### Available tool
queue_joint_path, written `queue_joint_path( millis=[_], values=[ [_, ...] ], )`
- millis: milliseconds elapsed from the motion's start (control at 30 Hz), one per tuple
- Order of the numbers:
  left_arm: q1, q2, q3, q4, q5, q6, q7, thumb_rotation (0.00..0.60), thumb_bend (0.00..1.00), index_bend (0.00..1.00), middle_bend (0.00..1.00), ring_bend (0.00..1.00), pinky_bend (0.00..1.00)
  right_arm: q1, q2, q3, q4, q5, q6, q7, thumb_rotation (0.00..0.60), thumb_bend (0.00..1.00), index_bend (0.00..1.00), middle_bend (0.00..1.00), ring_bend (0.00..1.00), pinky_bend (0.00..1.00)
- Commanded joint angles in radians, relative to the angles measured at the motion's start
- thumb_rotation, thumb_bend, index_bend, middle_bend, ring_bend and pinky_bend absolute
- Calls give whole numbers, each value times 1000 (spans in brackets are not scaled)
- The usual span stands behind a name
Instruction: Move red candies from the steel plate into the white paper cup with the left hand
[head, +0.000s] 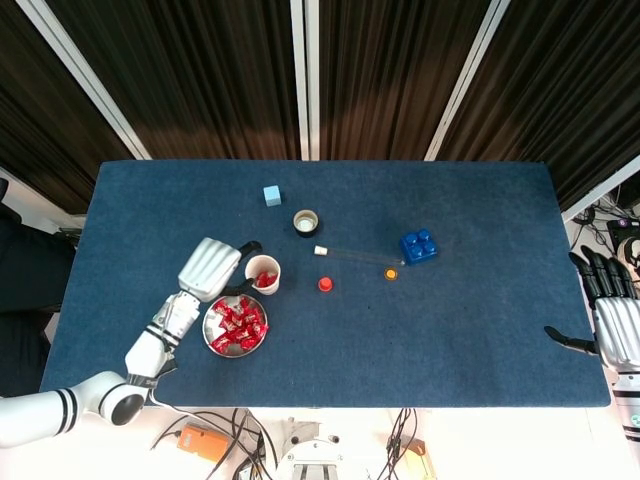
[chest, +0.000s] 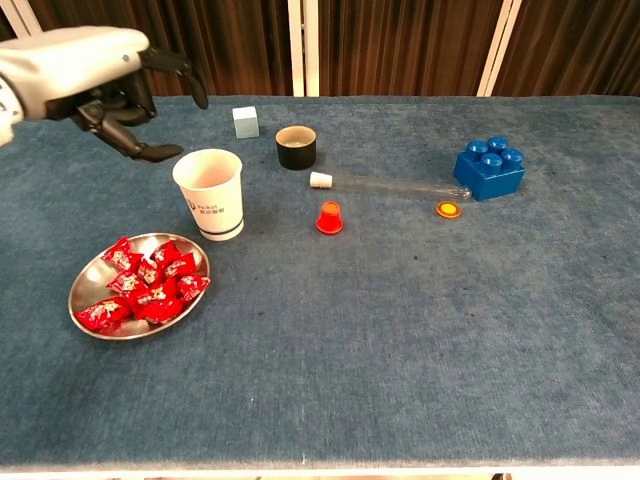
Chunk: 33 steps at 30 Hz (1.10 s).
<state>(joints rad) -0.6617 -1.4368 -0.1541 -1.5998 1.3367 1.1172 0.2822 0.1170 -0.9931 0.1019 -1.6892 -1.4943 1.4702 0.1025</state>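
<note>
Left robot hand (chest: 95, 75) hanging empty, fingers apart, upper left of chest view. Just beside white paper cup (chest: 210, 193) with a red candy (head: 265, 280) inside. Steel plate (chest: 88, 283) below, piled with candies.

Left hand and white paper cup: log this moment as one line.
left hand: open, empty, beside cup | white paper cup: upright, red candy inside | round steel plate: candies remain

Bare cloth between steel plate (chest: 82, 284) and red cap (chest: 329, 217).
</note>
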Motion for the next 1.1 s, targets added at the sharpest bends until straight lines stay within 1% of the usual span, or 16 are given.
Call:
queue_joint_path(
  millis=[33, 100, 200, 267, 400, 567, 767, 1100],
  values=[
    [82, 32, 65, -32, 121, 127, -84, 600, 219, 343, 964, 903, 832, 0, 1, 0, 1, -1, 1, 2, 600, 98, 0, 0, 0, 0],
    [113, 42, 105, -17, 177, 168, -96, 600, 226, 375, 964, 902, 832, 2, 3, 1, 1, -2, -1, 0, 600, 97, 0, 0, 0, 0],
    [140, 47, 152, 21, 232, 192, -85, 600, 234, 398, 964, 902, 832, 4, 5, 1, -2, -8, -1, -2, 600, 99, 0, 0, 0, 0],
    [146, 45, 175, 51, 243, 174, -66, 600, 238, 405, 964, 902, 831, 5, 4, 2, -4, -9, 0, -4, 600, 97, 0, 0, 0, 0],
    [136, 18, 199, 121, 256, 119, -15, 600, 251, 407, 964, 902, 831, 6, 2, -1, -6, -12, -2, -5, 600, 99, 0, 0, 0, 0],
    [114, -33, 208, 212, 262, 51, 40, 600, 264, 411, 964, 902, 830, 2, 6, 0, -14, -13, 5, -12, 600, 97, 0, 0, 0, 0],
    [99, -74, 206, 278, 268, 17, 59, 600, 265, 418, 964, 902, 830, 1, 9, -1, -23, -9, 4, -22, 600, 98, 0, 0, 0, 0],
    [89, -101, 200, 328, 255, -23, 74, 600, 265, 424, 964, 902, 830, 2, 10, -1, -33, -4, -1, -35, 600, 99, 0, 0, 0, 0]
  ],
)
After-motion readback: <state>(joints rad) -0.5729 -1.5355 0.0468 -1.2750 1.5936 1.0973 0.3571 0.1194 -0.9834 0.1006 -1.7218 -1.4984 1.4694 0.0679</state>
